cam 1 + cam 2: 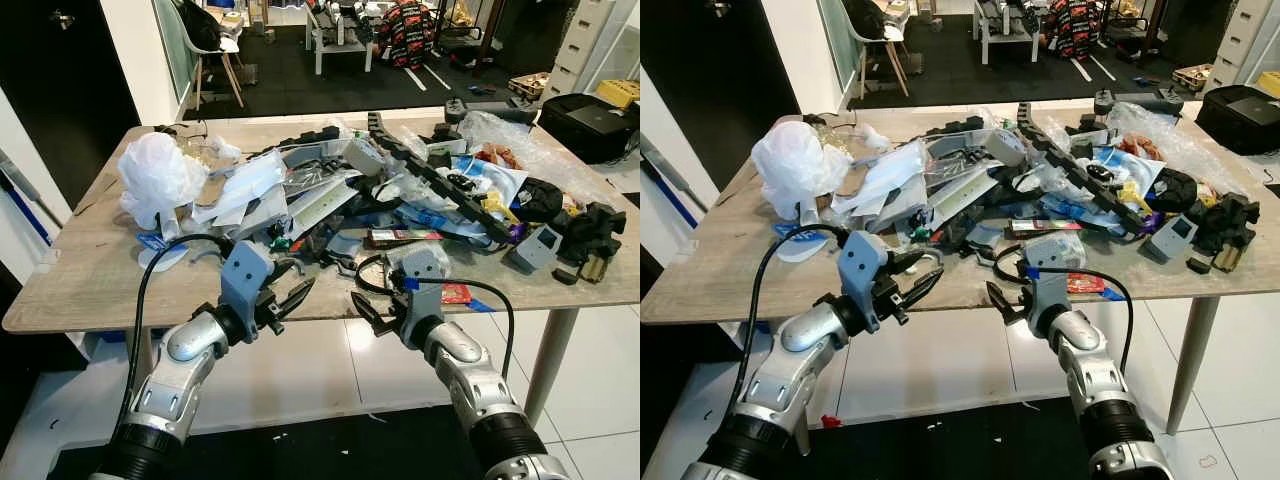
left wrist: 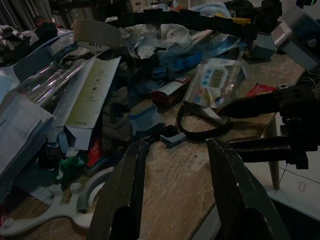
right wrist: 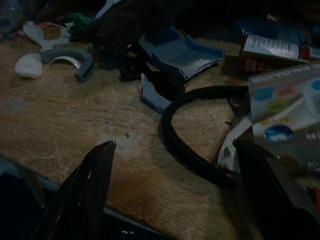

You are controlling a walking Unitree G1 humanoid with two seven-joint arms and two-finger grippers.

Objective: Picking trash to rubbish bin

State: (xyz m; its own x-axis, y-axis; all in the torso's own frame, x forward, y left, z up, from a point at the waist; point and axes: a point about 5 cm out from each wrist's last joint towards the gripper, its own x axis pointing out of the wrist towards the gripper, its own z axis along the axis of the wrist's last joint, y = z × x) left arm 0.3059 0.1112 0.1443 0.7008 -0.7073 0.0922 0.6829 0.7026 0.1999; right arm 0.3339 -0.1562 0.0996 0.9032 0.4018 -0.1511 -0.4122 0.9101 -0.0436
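Left eye view: a heap of trash (image 1: 380,190) covers the wooden tabletop (image 1: 90,280), with a white plastic bag (image 1: 158,178) at its left. Both grippers hover at the near edge, jaws apart and empty: the left gripper (image 1: 290,298), and the right gripper (image 1: 372,312) beside a black band (image 3: 190,145).

A sprawling heap of mixed trash (image 1: 380,190) covers the middle and far part of the wooden desk (image 1: 90,285), made of flat paper-and-plastic packaging, blue wrappers, black plastic parts and clear film. A crumpled white plastic bag (image 1: 158,178) sits upright near the desk's left edge, touching the heap. Close to the near edge lie a curved black band (image 3: 192,145), a clear printed packet (image 1: 420,258) and a small red wrapper (image 1: 455,293).
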